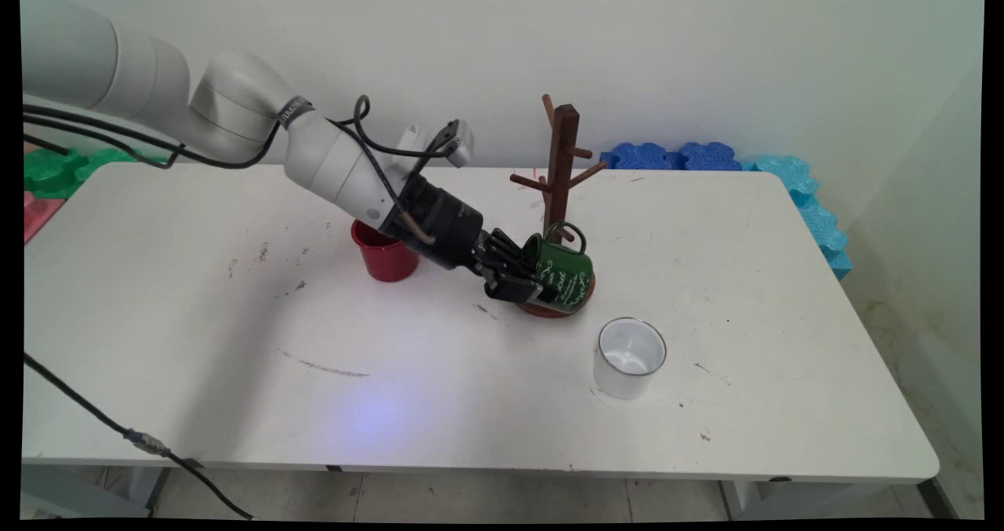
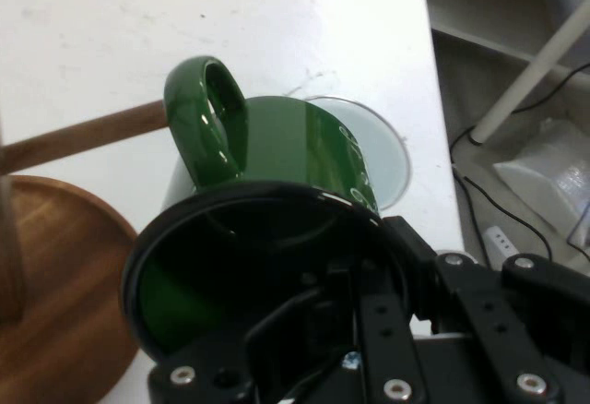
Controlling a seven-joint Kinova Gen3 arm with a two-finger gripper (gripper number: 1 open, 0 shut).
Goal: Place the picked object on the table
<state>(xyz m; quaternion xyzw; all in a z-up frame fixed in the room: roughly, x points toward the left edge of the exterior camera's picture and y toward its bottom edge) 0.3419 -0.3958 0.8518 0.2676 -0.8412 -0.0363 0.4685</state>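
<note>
- The white table (image 1: 196, 343) spreads beneath and all around the fingers, scuffed with small dark marks.
- The white arm (image 1: 235, 115) comes in from the upper left and slopes down to the right, black cables hanging along it.
- Blue foam blocks (image 1: 674, 156) lie well beyond the fingers along the wall and down the table's far right edge; green foam (image 1: 55, 169) sits at the far left, behind the arm.
- The wooden mug tree (image 1: 560, 170) stands just past the fingertips, its round base (image 2: 55, 284) under the held mug and its pegs angled upward.
- The gripper (image 1: 524, 278) is held well above the tree's base; in the hand view one finger goes inside the mug's mouth and the other lies outside the wall, pinching the rim.
- The green mug (image 1: 566, 268) is clamped between the fingers, tipped on its side over the tree's base, mouth toward the gripper and handle (image 2: 210, 118) upward; a peg (image 2: 83, 135) runs to the handle, though whether it passes through cannot be told.
- The white mug (image 1: 629, 356) stands upright on the table, beyond the fingertips and to the near side, apart from the green mug.
- The red cup (image 1: 383, 252) stands upright behind the fingers, under the wrist, partly hidden by it.
</note>
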